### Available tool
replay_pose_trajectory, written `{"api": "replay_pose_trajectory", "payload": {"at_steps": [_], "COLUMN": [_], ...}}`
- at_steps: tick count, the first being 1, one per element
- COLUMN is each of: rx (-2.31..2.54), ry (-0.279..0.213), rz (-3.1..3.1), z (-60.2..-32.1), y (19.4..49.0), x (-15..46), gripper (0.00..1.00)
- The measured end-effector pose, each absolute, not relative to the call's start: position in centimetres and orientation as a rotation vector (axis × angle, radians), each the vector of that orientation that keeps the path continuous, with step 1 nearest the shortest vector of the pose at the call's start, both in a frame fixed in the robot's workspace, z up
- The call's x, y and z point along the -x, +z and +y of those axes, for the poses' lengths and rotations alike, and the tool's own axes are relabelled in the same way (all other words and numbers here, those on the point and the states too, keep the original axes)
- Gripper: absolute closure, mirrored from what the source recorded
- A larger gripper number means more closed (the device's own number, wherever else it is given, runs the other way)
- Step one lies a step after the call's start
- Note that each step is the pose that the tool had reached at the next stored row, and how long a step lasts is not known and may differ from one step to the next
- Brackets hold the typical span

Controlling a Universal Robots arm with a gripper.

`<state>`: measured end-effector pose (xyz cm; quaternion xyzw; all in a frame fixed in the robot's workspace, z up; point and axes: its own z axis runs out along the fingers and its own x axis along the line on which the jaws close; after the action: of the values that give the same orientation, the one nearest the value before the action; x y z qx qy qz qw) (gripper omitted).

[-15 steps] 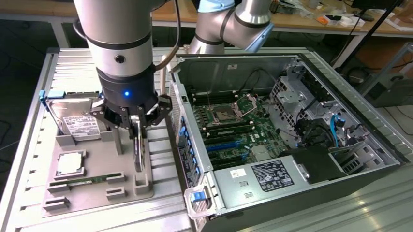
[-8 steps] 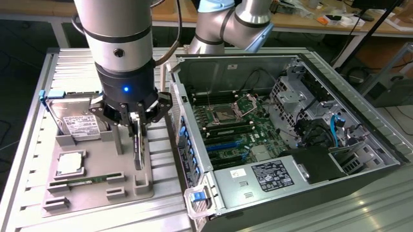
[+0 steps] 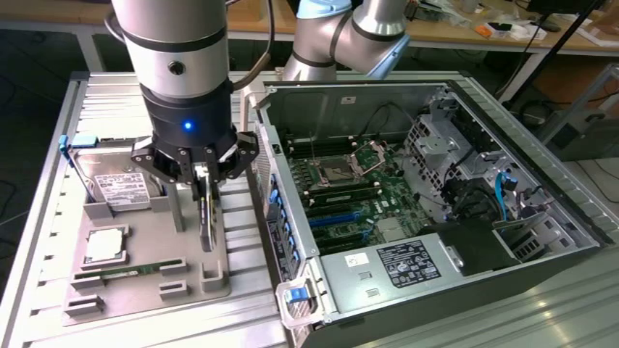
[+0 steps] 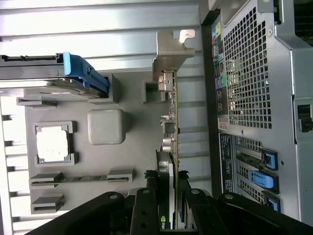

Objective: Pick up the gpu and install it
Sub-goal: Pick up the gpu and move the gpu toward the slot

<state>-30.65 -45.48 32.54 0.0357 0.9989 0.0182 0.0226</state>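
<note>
Black jaws on edge of gpu (image 3: 206, 223)

A ribbed aluminium table (image 3: 43, 217) carries the work, and its pale slats (image 4: 98, 24) catch bright, even light. Beyond its far edge runs a long wooden workbench (image 3: 454, 40) strewn with small clutter. Dark floor (image 3: 29, 87) shows past the table's edge on the exterior view's left. On the exterior view's right are a slanted black pole (image 3: 553, 49) and a grey cabinet (image 3: 592, 123).
</note>
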Motion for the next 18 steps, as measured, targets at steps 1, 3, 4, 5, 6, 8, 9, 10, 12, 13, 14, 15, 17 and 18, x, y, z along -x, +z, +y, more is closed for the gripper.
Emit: {"api": "replay_pose_trajectory", "payload": {"at_steps": [1, 3, 4, 5, 6, 8, 9, 10, 12, 13, 14, 15, 17, 18], "rx": [-0.110, -0.110, -0.110, -0.110, -0.110, -0.110, -0.110, -0.110, -0.110, -0.110, -0.110, -0.110, -0.110, -0.110], "ry": [0.056, 0.056, 0.056, 0.056, 0.056, 0.056, 0.056, 0.056, 0.056, 0.056, 0.056, 0.056, 0.056, 0.056], "rz": [3.094, 3.094, 3.094, 3.094, 3.094, 3.094, 3.094, 3.094, 3.094, 3.094, 3.094, 3.095, 3.095, 3.095], "z": [-45.5, -45.5, -45.5, -45.5, -45.5, -45.5, -45.5, -45.5, -45.5, -45.5, -45.5, -45.5, -45.5, -45.5], "y": [32.7, 32.9, 33.0, 33.1, 33.2, 33.4, 33.5, 33.7, 33.9, 34.0, 34.1, 34.3, 34.6, 34.8], "x": [30.6, 30.6, 30.6, 30.6, 30.6, 30.6, 30.6, 30.6, 30.6, 30.6, 30.6, 30.6, 30.6, 30.6], "gripper": [0.73, 0.73, 0.73, 0.73, 0.73, 0.73, 0.73, 0.73, 0.73, 0.73, 0.73, 0.73, 0.73, 0.73]}}
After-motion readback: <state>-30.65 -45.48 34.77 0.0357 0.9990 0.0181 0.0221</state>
